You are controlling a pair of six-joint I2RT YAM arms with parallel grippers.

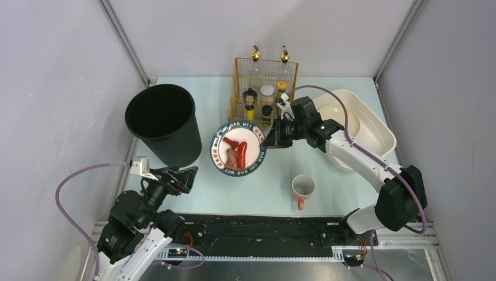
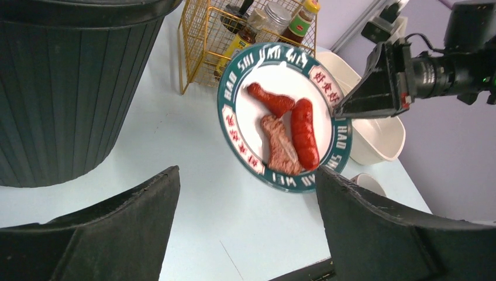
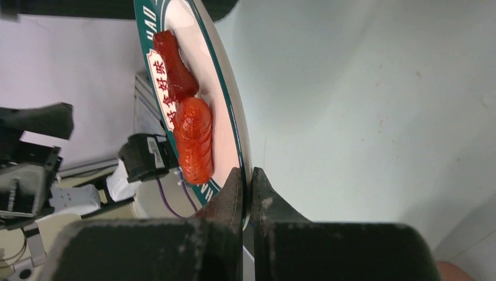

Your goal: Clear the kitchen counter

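My right gripper [image 1: 272, 140] is shut on the rim of a white plate with a green lettered border [image 1: 252, 136]. The plate is lifted off the mint-green counter [image 1: 263, 193] and tilted. On it lie a red sausage [image 1: 242, 154], a red drumstick [image 1: 232, 142] and a brown piece of meat [image 1: 233, 158]. The left wrist view shows the plate [image 2: 241, 133] held by my right gripper [image 2: 342, 111]; the right wrist view shows its edge [image 3: 234, 126] between my right gripper's jaws [image 3: 247, 182]. My left gripper [image 1: 188, 175] is open and empty near the bin; its jaws [image 2: 248, 181] stand wide.
A black waste bin [image 1: 162, 123] stands left of the plate. A yellow wire rack with bottles and jars [image 1: 262, 91] stands at the back. A white oval tub [image 1: 365, 126] sits at the right. A white mug with a red handle [image 1: 302, 188] stands at the front.
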